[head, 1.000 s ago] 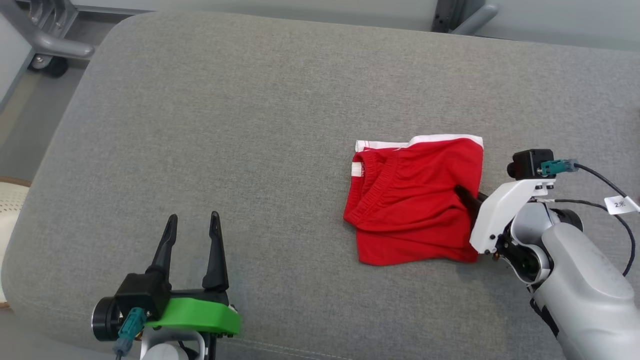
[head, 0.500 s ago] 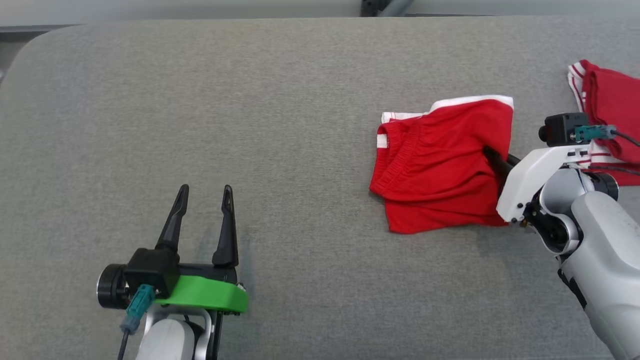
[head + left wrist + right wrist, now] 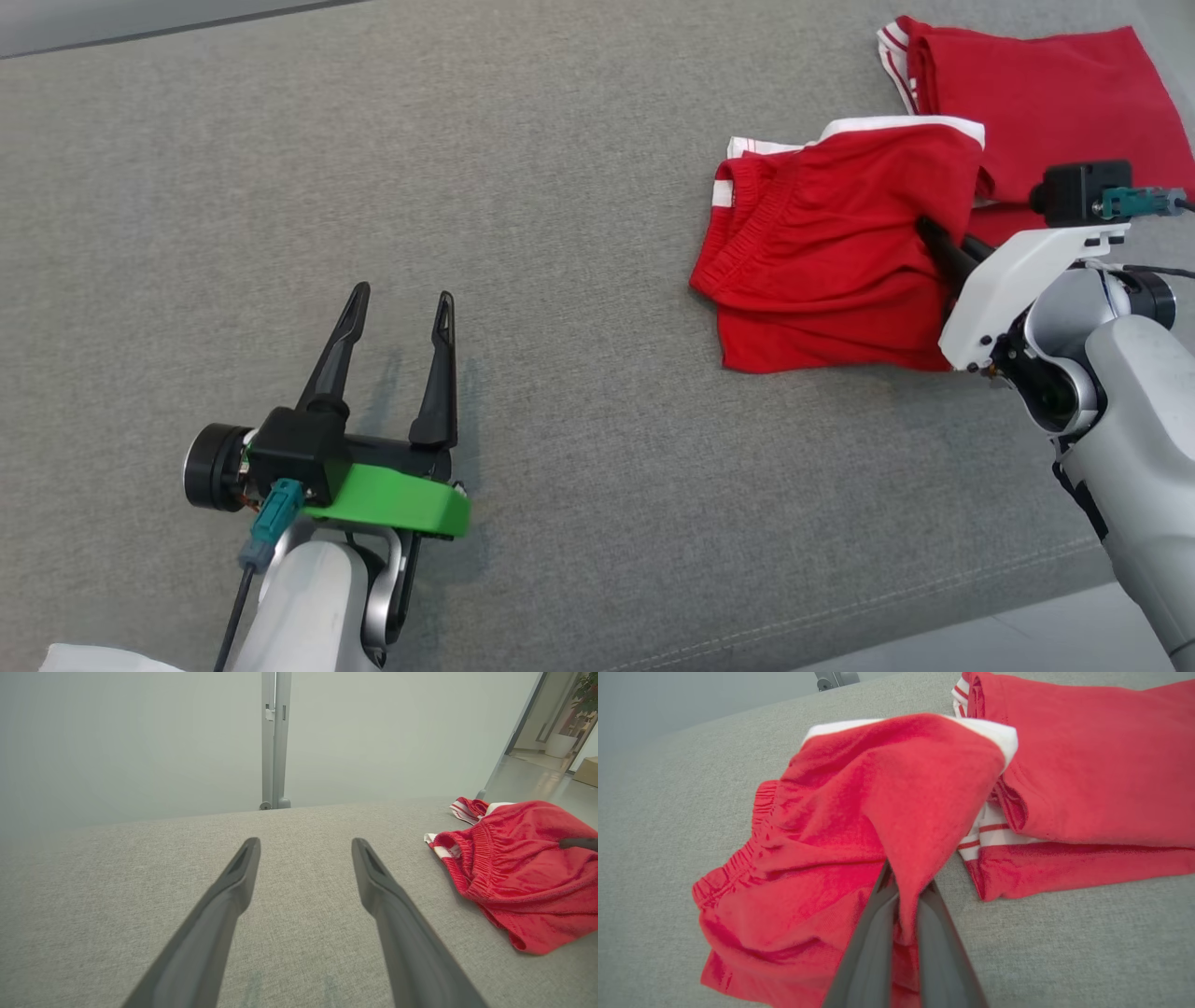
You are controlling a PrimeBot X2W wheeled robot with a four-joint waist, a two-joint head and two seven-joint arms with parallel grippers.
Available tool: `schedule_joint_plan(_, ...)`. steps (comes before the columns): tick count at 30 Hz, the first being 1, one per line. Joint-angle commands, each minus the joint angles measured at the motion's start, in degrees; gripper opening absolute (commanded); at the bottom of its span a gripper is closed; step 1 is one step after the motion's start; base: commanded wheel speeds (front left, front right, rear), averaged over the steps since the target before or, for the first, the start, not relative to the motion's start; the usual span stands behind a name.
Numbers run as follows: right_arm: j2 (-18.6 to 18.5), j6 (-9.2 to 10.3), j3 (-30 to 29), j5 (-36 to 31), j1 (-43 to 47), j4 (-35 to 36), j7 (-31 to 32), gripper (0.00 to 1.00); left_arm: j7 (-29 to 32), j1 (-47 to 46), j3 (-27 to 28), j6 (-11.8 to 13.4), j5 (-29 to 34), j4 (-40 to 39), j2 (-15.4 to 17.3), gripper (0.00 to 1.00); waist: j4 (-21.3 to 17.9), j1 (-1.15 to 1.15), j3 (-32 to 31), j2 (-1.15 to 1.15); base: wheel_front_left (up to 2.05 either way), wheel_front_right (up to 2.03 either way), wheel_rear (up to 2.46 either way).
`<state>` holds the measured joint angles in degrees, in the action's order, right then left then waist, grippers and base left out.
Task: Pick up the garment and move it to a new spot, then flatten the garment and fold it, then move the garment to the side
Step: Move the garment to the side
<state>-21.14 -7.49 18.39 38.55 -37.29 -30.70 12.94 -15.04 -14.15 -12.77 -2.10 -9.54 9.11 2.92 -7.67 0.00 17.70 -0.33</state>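
Finding: the garment point(image 3: 822, 252), folded into a red block with a white hem, lies on the grey cushion point(image 3: 560, 187) toward its right end. The right gripper point(image 3: 938, 245) is pinched shut on a fold at the garment's right edge; the right wrist view shows cloth drawn up in a ridge between the two pressed-together fingers. Change noted over the last second: the head camera has swung, so most of the apparent shift across the picture is the camera's and not the cloth's. What does hold is the garment's relation to its neighbour. A second red piece point(image 3: 1036, 84), absent from the picture a second ago and standing apart from the garment half a second ago, now meets the garment's upper right corner, which appears to overlap it. The grip point on the garment has not altered. The left gripper point(image 3: 401, 308) remains spread wide over bare cushion, well apart from the cloth, holding nothing. Assessment: folding looks complete, and the last step, moving the garment aside, is under way, with the garment apparently dragged rather than lifted clear. Risk: the drag may loosen the fold, and releasing here would leave the garment riding on the second piece.
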Motion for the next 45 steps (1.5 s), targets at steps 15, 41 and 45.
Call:
schedule_joint_plan(15, -5.2, 0.02, 2.2, -2.6, -8.4, 2.8, 4.5, 0.00, -0.1, -0.8, 0.5, -0.7, 0.8, 0.9, 0.2, 1.00, -1.1, 0.00, 3.0, 0.33, 0.00, 0.00, 0.00)
schedule_joint_plan(41, -19.5, 0.02, 3.6, -7.0, -16.4, -0.7, 11.6, 0.00, -0.1, -0.4, -0.3, -1.3, 2.2, 0.0, 0.5, 1.00, 3.7, 0.00, 4.2, 0.33, 0.00, 0.00, 0.00)
schedule_joint_plan(45, -20.5, 0.03, 4.4, -10.0, -17.9, -5.4, 8.8, 0.00, -0.1, -1.1, -0.9, -1.5, 2.7, 0.1, 0.9, 1.00, 4.8, 0.00, 5.8, 0.33, 0.00, 0.00, 0.00)
